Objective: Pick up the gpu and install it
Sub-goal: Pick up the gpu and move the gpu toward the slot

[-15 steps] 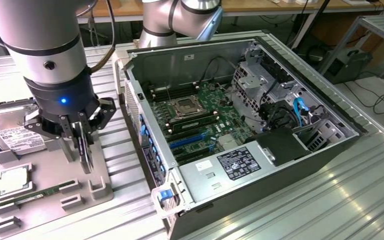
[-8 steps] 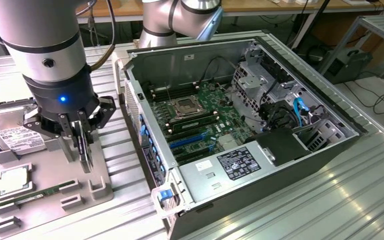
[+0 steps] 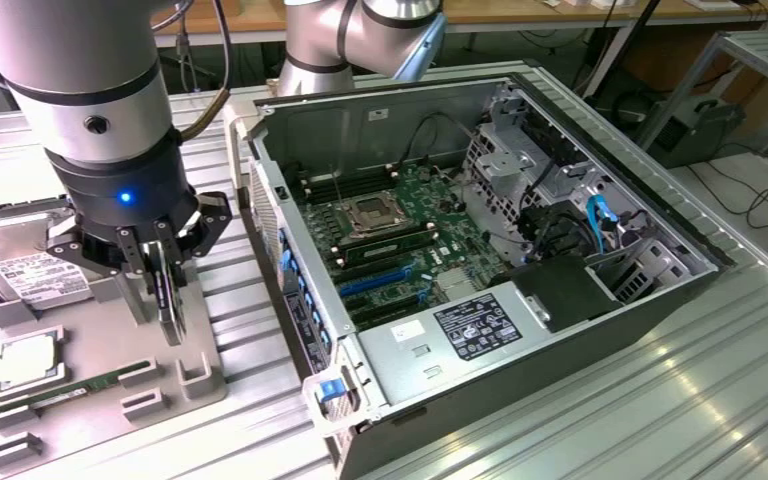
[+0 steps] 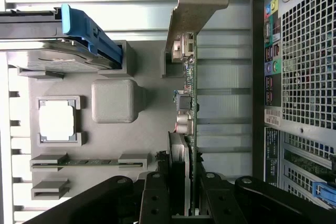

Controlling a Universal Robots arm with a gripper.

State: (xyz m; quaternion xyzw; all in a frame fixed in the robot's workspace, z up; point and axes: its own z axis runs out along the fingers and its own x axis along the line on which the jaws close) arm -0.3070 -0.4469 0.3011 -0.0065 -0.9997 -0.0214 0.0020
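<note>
The gpu (image 3: 171,305) stands on edge over the grey fixture (image 3: 217,385), left of the computer case in the exterior view. In the wrist view it shows edge-on as a thin green card (image 4: 192,103) with its silver bracket (image 4: 194,9) at the far end. My gripper (image 3: 160,275) comes down on it from above. Its black fingers (image 4: 155,198) are shut on the card's near end, one on each face (image 4: 182,184). Whether the card's lower edge still rests in the fixture I cannot tell.
The open computer case (image 3: 678,270) lies on its side, motherboard (image 3: 398,230) and blue slots (image 3: 377,280) exposed; its rear panel (image 4: 304,51) is close beside the card. On the fixture lie a hard drive (image 3: 37,275), a processor (image 3: 31,360) and a memory stick (image 3: 77,385).
</note>
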